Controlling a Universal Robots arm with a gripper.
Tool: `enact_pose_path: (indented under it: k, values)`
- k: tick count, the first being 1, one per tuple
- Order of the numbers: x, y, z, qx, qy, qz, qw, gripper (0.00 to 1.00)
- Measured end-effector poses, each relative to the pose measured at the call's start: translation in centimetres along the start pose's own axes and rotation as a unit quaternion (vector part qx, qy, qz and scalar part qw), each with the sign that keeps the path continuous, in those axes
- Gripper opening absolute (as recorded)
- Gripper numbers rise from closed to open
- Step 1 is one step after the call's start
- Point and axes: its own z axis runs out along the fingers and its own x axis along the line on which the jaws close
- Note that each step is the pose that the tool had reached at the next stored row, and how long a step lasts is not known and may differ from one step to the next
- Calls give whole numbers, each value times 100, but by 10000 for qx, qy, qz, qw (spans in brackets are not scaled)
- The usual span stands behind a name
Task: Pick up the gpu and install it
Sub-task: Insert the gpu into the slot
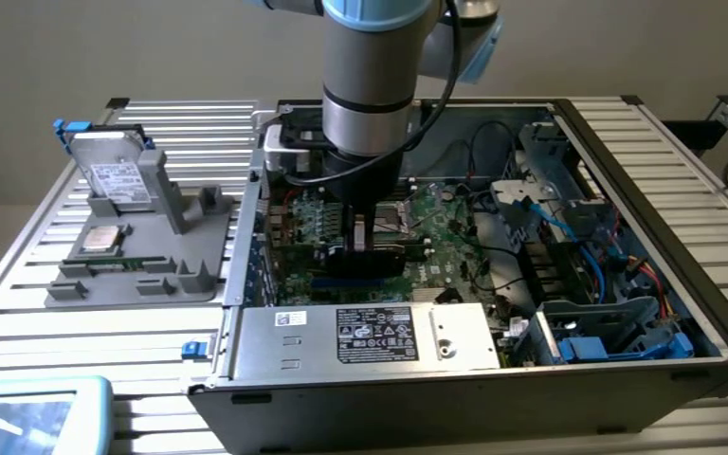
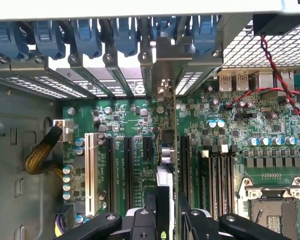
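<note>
Wrist view: gripper (image 2: 166, 212) clamped on the gpu (image 2: 164, 177), card edge-on directly under it, long axis parallel to the motherboard (image 2: 125, 120) slots (image 2: 127, 170) inside the case (image 2: 20, 165).

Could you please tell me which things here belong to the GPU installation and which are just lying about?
In the job: gpu, held in the tool over the motherboard inside the open computer case.
Lying about: hard drive, processor chip and memory stick on the grey holder beside the case.
</note>
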Motion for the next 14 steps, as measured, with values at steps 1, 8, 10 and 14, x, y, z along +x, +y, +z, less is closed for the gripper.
enact_pose_path:
  k: [1,8,10,14]
  values:
    - [0,0,3,0,0,0,10000,27]
    - [-1,-1,17,0,3,0,10000,27]
    - [-1,-1,18,0,2,0,10000,27]
    - [-3,-1,19,0,1,0,10000,27]
